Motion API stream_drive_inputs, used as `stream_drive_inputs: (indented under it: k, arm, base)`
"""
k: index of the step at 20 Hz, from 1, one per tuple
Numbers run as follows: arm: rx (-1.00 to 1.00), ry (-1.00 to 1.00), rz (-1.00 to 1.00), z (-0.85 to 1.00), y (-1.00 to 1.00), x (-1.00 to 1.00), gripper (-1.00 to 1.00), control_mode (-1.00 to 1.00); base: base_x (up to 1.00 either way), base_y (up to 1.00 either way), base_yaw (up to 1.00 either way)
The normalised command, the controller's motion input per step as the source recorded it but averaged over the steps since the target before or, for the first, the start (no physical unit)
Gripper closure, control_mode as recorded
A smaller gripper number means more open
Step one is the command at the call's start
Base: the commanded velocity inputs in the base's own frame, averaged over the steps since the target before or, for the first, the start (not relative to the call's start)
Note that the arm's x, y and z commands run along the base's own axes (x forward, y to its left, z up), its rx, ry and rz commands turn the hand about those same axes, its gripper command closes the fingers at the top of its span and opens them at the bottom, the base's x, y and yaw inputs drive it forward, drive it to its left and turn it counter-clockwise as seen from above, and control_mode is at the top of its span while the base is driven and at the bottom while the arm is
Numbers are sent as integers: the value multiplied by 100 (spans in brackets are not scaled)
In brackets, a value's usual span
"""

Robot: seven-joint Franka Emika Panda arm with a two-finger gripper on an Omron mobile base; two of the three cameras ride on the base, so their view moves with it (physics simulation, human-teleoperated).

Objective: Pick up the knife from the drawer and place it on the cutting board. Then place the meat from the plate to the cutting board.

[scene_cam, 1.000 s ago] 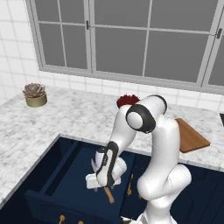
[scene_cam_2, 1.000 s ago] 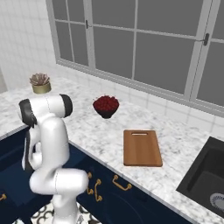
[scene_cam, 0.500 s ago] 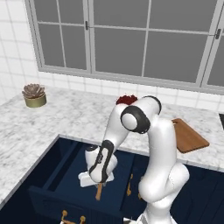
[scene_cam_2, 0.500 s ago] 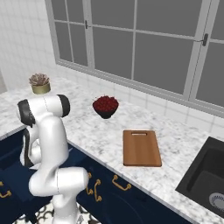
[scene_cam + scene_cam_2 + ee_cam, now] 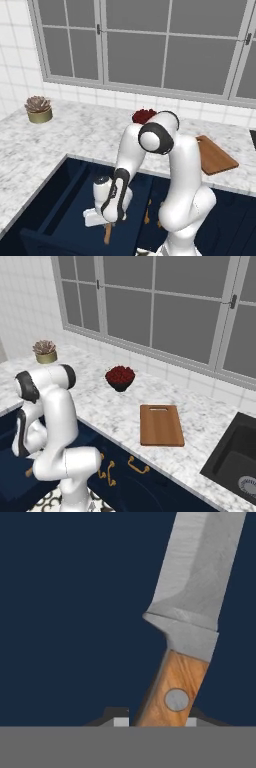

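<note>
Lowered further into the drawer (image 5: 60, 200) since the earlier frames, the arm now has its gripper (image 5: 154, 722) at the drawer floor with both tips against the knife (image 5: 192, 607). Jaws: drawn in from wide open to a narrow pinch on the tan handle, 1 tip on each side near the rivet, as the hand view shows. Knife: lying flat on the navy floor of the open drawer, its long axis running away from the jaws, handle nearest them and blade pointing up and slightly right in the hand view; in the left base view a sliver of handle pokes out below the hand. Judged from the contact on both sides, the grasp looks made but the knife is not yet lifted. Next move calls for a straight lift clear of the drawer walls, then a carry to the board (image 5: 160, 425), which lies on the counter well to the robot's right, past the bowl (image 5: 120, 377) of red pieces. Risk: a grip on the handle may let the blade droop or swing.
</note>
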Motion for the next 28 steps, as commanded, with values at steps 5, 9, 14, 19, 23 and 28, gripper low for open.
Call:
stream_drive_inputs:
  k: [5,9,14,19,23,28]
  arm:
    - [-6,0,-10,78,48,-30,100,-100]
    - [-13,0,-6,100,21,-51,100,-100]
    - [-13,-1,0,100,0,-26,100,-100]
    - [-9,0,-4,100,0,-7,100,-100]
    - [-8,0,-2,100,0,0,100,-100]
    - [-6,1,-3,100,-3,7,100,-100]
  base:
    - [0,0,0]
    - [0,0,0]
    - [0,0,0]
    - [0,0,0]
    - [0,0,0]
    - [0,0,0]
